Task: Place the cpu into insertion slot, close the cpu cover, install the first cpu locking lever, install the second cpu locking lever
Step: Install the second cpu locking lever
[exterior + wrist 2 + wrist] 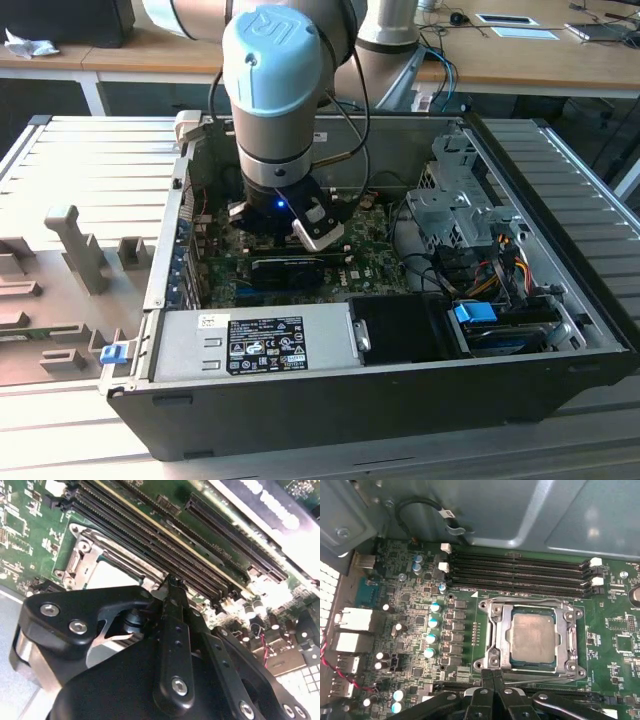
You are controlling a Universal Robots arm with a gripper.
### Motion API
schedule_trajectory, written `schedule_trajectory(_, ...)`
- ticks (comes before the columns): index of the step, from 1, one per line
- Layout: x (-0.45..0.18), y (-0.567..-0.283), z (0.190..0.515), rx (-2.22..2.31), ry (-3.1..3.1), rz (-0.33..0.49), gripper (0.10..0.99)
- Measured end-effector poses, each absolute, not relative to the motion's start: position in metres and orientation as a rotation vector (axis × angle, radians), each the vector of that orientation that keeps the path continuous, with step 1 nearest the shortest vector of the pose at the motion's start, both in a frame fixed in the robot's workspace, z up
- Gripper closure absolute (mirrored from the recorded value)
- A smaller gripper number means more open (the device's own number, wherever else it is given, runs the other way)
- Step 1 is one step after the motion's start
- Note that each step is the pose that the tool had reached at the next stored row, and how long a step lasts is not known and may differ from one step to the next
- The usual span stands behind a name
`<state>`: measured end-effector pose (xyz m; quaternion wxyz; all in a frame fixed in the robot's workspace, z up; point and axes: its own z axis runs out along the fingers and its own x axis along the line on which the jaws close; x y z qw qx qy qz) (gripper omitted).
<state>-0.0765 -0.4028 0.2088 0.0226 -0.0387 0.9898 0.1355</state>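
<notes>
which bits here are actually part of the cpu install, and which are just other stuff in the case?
Part of the job:
- cpu, seated in the insertion slot
- cpu cover, down around the cpu
- gripper, fingers together at the slot's edge

Just there:
- memory slots
- capacitors
- long black card
- power supply
- drive cage

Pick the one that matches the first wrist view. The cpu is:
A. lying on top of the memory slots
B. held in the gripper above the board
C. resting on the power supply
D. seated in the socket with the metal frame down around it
D: the cpu sits flat in the insertion slot with the cpu cover lowered around it, while the gripper is at the frame's edge.
</notes>
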Motion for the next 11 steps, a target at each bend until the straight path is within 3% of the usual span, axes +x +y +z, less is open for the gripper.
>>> schedule_trajectory(11, -0.083, -0.405, 0.196, -0.119, 3.039, 0.508, 0.980)
